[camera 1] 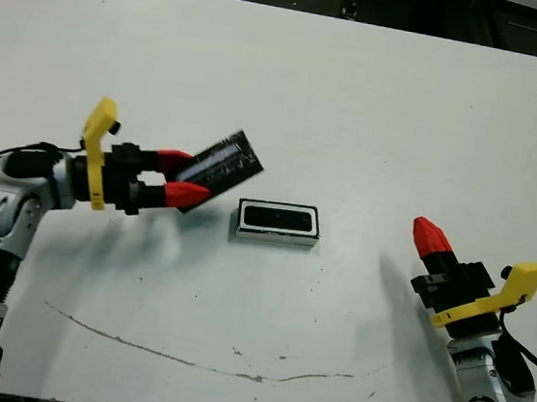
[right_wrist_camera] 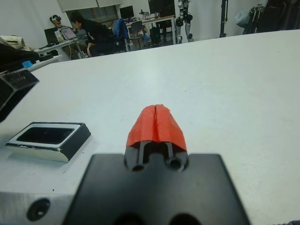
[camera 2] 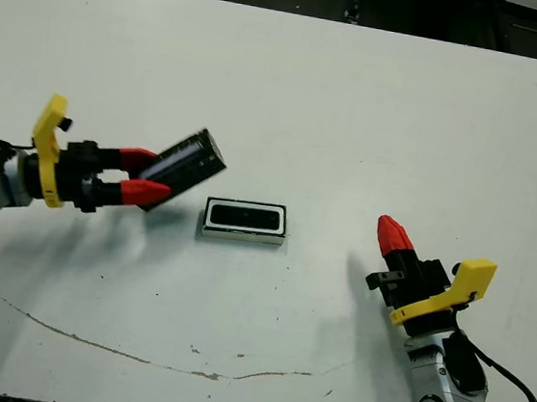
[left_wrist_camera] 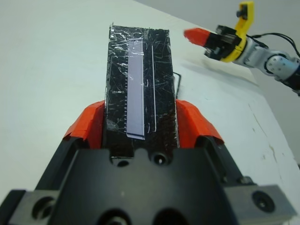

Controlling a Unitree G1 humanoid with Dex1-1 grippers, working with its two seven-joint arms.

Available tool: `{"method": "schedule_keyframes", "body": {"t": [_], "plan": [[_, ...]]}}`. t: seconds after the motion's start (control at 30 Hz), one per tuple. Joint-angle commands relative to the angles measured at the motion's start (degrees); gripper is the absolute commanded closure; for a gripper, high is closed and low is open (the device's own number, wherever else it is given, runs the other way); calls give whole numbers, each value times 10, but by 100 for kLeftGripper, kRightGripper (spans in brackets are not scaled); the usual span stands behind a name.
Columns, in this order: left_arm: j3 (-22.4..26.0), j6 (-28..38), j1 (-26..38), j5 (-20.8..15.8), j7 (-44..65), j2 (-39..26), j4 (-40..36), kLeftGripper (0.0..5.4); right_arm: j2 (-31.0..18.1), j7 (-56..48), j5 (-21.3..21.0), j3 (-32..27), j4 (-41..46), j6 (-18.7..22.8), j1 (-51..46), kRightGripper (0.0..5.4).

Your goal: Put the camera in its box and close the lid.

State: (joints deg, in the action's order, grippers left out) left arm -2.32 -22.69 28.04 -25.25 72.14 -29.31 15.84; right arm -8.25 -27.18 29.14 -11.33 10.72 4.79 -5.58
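Lid clamped in left tool; right tool closed, empty; white table scuffed; person beyond.

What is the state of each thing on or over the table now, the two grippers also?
lid: off the box, held tilted above the table by the left gripper.
box: uncovered, flat on the table, dark inside; the camera seems to lie in it.
left gripper: shut on the lid.
right gripper: shut, empty, apart from the box.
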Motion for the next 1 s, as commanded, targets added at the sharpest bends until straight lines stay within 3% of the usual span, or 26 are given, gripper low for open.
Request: {"method": "schedule_keyframes", "body": {"t": [0.03,0.53,0.8,1.0], "plan": [[-20,8,9,14,11,8,18,226,-7,4,5,-4,0,13,-9,540],[-80,84,66,83,45,42,138,226,-7,12,-4,0,3,10,-11,540],[-110,79,88,95,76,59,169,226,-7,12,-7,4,4,7,-11,540],[-127,50,91,81,120,59,137,226,-8,12,-5,3,5,12,-10,540]]}}
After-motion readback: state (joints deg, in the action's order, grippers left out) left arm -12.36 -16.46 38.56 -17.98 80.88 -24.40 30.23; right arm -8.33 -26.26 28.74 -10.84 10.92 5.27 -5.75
